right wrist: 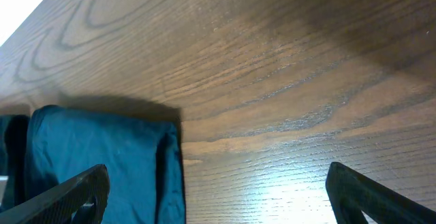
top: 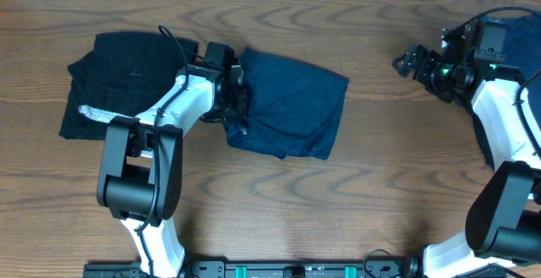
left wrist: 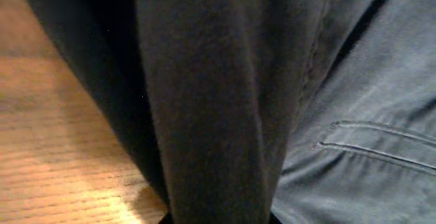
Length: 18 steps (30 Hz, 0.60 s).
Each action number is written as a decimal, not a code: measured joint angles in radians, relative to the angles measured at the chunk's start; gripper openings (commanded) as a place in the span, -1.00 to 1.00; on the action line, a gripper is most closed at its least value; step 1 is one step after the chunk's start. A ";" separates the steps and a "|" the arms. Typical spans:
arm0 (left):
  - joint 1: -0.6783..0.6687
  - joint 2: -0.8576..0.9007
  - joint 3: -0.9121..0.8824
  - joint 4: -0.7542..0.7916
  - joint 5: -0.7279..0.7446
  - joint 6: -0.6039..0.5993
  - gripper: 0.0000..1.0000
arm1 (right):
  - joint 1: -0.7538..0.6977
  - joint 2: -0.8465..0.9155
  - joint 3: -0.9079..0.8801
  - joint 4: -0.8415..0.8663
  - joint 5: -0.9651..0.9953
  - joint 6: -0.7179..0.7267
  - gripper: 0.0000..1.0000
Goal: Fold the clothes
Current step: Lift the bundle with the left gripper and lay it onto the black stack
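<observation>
Clothes (top: pixel 287 113): three pieces lie on the counter (top: pixel 380 185), two at left and centre in the overhead view and a blue one at the far right edge.

- Navy garment (top: pixel 300 92): centre of frame, a rough four-sided slab tilted down toward the right. Its edges are uneven and its lower left corner is rumpled.
- Black garment (top: pixel 127 79): upper left, loosely folded, with a whitish-grey band (top: pixel 97 111) at its lower left edge. Its right side meets or nearly meets the navy piece under the left arm; I cannot tell whether they touch.
- Left hand (top: pixel 241 102): down at the left edge of the navy garment. Its wrist view is filled with cloth, with a dark ridge running up the middle and a stitched seam (left wrist: pixel 368 146) at right. The fingers are pinched tight on that ridge, which I take to be the navy piece's edge.
- Right hand (top: pixel 404 61): upper right, well apart from the navy and black garments, over bare wood. Its fingers are spread wide and hold nothing.

Progress (judgement): early to middle. The navy piece looks partly doubled over but not squared off, and a fold on it appears to be in hand. The black piece looks folded already and set aside. Nothing is stacked.
</observation>
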 measured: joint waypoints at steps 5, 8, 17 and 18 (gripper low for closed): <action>0.000 -0.068 0.000 0.039 -0.036 0.011 -0.89 | 0.000 0.000 0.000 0.000 0.000 0.000 0.99; 0.000 -0.137 0.000 0.039 -0.087 0.019 -0.88 | 0.000 0.000 0.000 0.000 0.000 0.000 0.98; 0.054 -0.341 0.000 0.042 -0.210 0.092 -0.88 | 0.000 0.000 0.000 0.000 0.000 0.000 0.98; 0.066 -0.353 0.000 0.042 -0.220 0.105 -0.88 | 0.000 0.000 0.000 0.000 0.000 0.000 0.98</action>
